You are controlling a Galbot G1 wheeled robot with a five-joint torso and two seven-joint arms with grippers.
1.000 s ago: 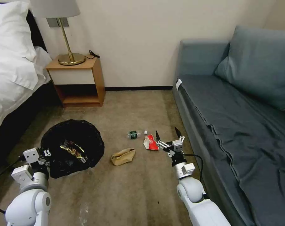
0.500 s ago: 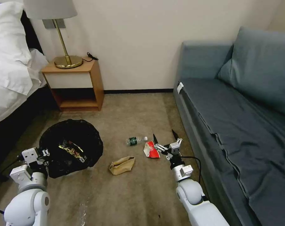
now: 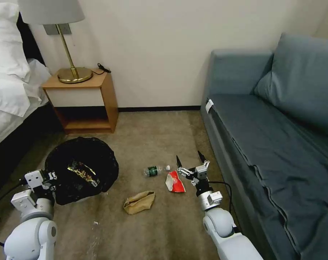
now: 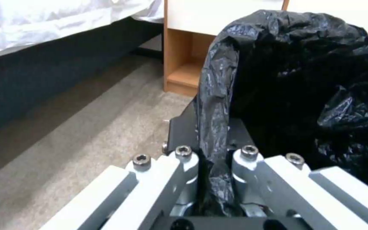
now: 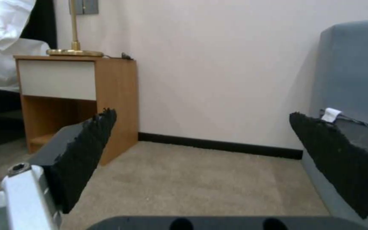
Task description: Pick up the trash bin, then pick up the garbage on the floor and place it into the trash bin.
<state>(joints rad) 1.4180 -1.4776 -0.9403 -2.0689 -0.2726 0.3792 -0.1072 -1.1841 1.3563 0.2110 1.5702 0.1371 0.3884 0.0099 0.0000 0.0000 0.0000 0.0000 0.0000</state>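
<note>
Three pieces of garbage (image 3: 171,180) lie on the carpet (image 3: 160,224) beside the wide-open right gripper (image 3: 189,161), while the trash bin (image 3: 81,169) is held by its liner in the clamped left gripper (image 4: 211,159), from which the thin liner could slip.

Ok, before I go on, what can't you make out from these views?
- White plastic bin body: head view, covered by the crinkly black bag.
- Gold-yellow wrapper inside: print too small.
- Left tool: fingertips buried in bag folds.
- Small clear bottle's green label: too small.
- Gap between the open right tool and the red-and-white packet: unclear.
</note>
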